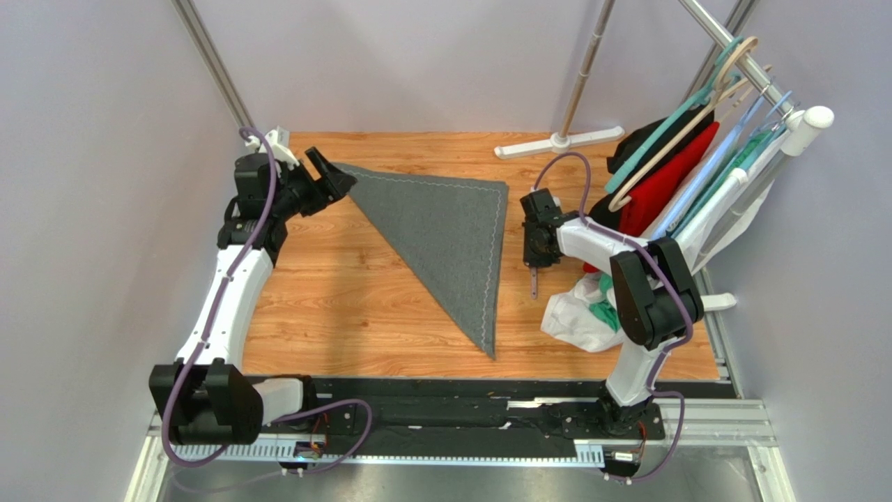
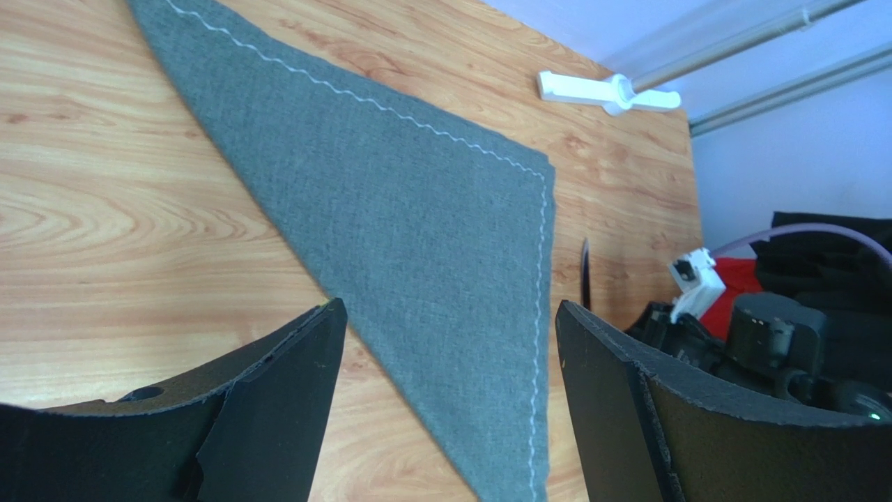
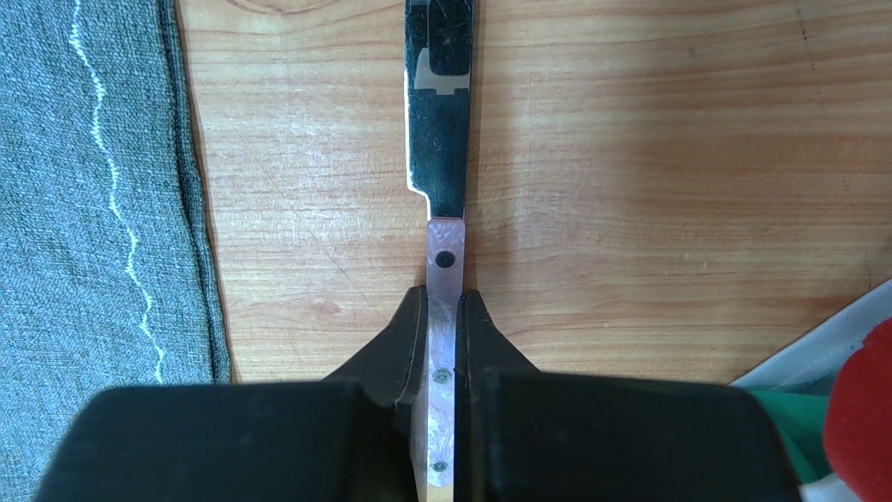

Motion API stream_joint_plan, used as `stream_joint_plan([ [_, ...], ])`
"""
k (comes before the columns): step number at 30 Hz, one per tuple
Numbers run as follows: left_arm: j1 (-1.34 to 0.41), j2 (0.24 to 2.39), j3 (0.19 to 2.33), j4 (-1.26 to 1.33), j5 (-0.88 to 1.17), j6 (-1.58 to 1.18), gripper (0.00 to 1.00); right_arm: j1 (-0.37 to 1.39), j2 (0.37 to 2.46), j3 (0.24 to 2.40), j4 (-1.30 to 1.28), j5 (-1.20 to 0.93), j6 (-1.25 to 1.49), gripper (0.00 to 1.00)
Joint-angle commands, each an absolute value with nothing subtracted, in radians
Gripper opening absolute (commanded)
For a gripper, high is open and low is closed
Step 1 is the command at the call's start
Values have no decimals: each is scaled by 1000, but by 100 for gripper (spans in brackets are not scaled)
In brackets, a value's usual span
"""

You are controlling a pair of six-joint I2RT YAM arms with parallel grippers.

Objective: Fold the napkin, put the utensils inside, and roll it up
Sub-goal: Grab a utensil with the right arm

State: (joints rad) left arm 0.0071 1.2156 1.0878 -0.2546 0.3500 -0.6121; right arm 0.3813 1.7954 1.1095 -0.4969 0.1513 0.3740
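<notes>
Light-brown wooden table [image 1: 346, 303]; dark grey felt-like napkin [image 1: 440, 235] lies flat on it, far of centre, folded to a triangle; judged soft, limp, light, best pinched at a corner; left gripper [image 1: 333, 178] at its far-left corner, jaws released, empty; right gripper [image 3: 445, 305] just right of the napkin, clenched on the pink handle of a thin dark-bladed knife [image 3: 440, 126]; judged stiff, slippery.

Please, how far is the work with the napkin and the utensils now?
Done: the napkin lies folded into a triangle. In hand: the right gripper is shut on the pink handle of a knife, beside the napkin's edge; the left gripper is open at the napkin's other side. Left: laying the knife inside and rolling up. No other utensil shows.
</notes>
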Motion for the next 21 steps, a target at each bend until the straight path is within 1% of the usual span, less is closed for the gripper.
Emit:
stream_joint_plan([
  [1, 5, 1146, 1120, -281, 429, -641, 83, 408, 1773, 1086, -557, 153, 374, 0],
  [6, 3, 1088, 1163, -397, 486, -601, 84, 422, 1642, 1095, -549, 183, 367, 0],
  [12, 5, 1057, 1230, -577, 489, -459, 84, 429, 1571, 1106, -545, 175, 354, 0],
  [15, 5, 1058, 1227, -600, 448, -430, 85, 440, 1562, 1109, -535, 173, 357, 0],
  [21, 3, 1087, 1207, -565, 500, -445, 85, 483, 1583, 1169, -519, 135, 351, 0],
])
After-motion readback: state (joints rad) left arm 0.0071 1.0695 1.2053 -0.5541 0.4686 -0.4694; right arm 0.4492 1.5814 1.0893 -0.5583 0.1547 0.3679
